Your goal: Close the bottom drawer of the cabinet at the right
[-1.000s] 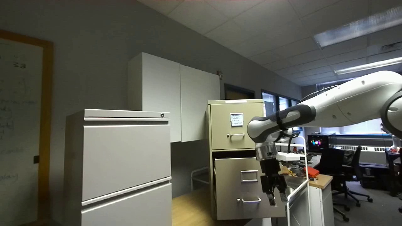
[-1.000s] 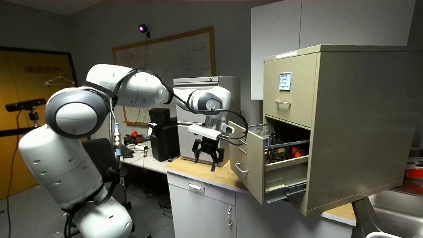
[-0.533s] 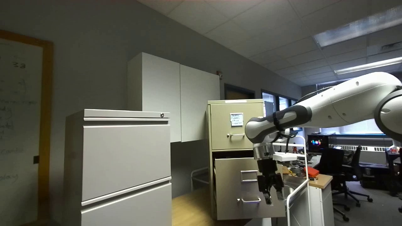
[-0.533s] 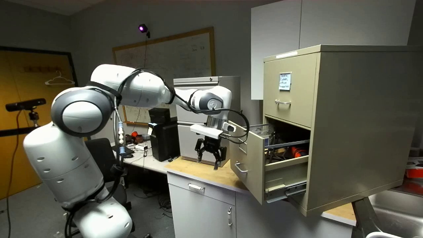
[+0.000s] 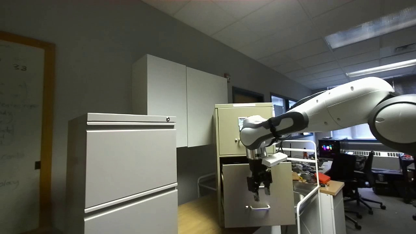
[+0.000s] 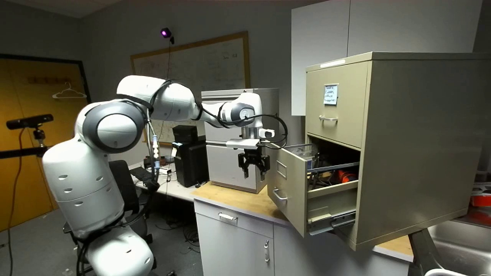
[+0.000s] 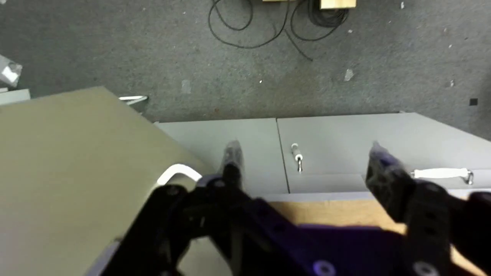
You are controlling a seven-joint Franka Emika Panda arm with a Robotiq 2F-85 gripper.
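The tan cabinet [image 6: 418, 134] rises in front of me; the bottom drawer [image 6: 295, 195] juts out from the cabinet's face; my gripper [image 6: 254, 177] hangs before the cabinet, near that drawer's front; my fingers [image 7: 388, 178] point down, spread apart; the drawer's handle [image 7: 178, 167] faces out from the cabinet.

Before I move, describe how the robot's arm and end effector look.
The arm is white with a grey joint ring, black straps, black cables and pale-blue fittings. Past a silver collar and a white bar, the end effector is black with two jointed fingers.
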